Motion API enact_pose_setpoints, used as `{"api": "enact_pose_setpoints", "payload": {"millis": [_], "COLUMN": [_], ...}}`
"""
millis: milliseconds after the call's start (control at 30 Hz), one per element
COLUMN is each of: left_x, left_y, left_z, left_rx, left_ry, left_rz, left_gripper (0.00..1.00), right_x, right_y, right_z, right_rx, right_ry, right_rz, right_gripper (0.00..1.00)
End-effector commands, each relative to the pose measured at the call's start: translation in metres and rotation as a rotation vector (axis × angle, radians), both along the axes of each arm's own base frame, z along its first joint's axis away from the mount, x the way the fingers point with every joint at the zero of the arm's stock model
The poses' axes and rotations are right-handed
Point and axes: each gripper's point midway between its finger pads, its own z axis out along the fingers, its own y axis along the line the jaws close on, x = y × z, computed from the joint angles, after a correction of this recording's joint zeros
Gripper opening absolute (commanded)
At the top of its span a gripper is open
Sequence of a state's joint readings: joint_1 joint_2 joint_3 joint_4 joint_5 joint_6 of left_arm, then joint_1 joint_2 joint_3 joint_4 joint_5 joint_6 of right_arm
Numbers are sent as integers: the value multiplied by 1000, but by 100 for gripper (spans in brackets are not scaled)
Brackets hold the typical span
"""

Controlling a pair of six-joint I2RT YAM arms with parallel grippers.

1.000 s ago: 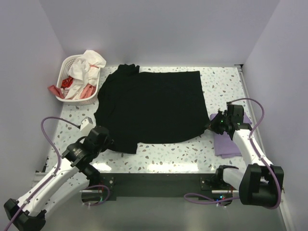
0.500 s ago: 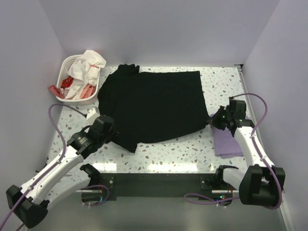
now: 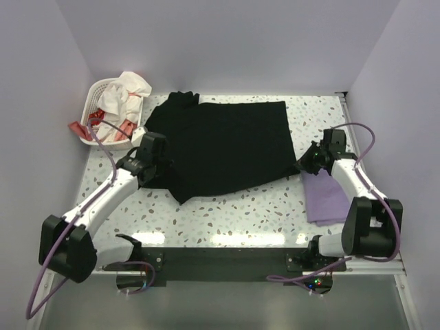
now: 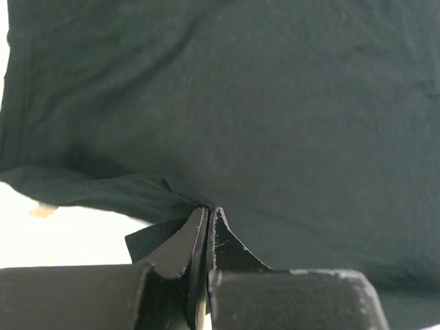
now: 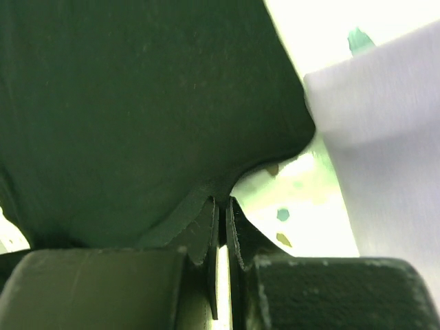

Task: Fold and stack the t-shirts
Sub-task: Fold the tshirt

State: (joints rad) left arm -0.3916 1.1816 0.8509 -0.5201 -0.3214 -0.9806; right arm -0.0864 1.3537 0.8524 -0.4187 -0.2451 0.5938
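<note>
Pulls black tee (image 3: 220, 144) hem farther back, corners pinched tight in right gripper (image 5: 221, 205) beside lavender tee (image 3: 326, 199) and left gripper (image 4: 207, 217) far from it, to fold.

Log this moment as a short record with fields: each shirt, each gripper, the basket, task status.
black t-shirt: spread open across the middle of the table, not folded
lavender t-shirt: folded rectangle at the table's right side
left gripper: shut on the black t-shirt's near left edge
right gripper: shut on the black t-shirt's near right corner
laundry basket: far left corner, holding white and red clothes
status: nothing stacked yet
</note>
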Motion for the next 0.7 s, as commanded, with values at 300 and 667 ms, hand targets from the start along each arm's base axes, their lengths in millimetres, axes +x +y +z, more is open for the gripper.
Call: {"api": "enact_pose_setpoints", "payload": {"millis": [300, 667], "left_x": [100, 144], "left_y": [13, 22], "left_z": [13, 21], "left_rx": [-93, -140], "left_ry": [-77, -106], "left_rz": [-37, -40], "left_gripper": [0, 0], "right_x": [78, 94], "right_y": [-4, -9], "right_z": [7, 1], "right_rx": [48, 44], "right_ry": [-42, -36], "right_rz": [-47, -72], "right_gripper": [0, 0]}}
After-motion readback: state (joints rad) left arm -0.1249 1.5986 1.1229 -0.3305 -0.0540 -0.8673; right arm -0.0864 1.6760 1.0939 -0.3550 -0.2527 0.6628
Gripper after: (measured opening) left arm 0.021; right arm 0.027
